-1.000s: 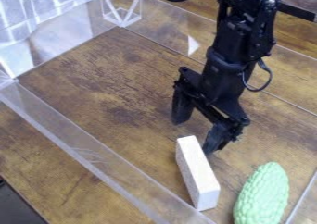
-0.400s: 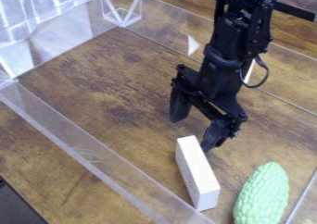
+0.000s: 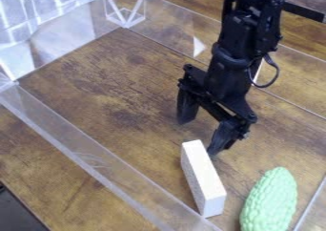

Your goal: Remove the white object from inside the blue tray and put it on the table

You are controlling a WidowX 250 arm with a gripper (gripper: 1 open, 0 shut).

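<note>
The white object [image 3: 201,178] is a small rectangular slab lying flat on the dark brown wooden table [image 3: 102,92], its near end against a clear plastic wall. My black gripper [image 3: 204,131] hangs just above and behind the slab's far end. It is open and empty, with one fingertip [image 3: 223,145] close over the slab. No blue tray shows in this view.
A green bumpy oval lump [image 3: 270,201] lies right of the slab. Low clear plastic walls [image 3: 90,154] enclose the wooden surface on the near-left and far sides. A grey tiled surface [image 3: 38,15] stands at the back left.
The gripper has shifted very slightly up and to the left. It stays open. The slab and the green lump have not moved.
</note>
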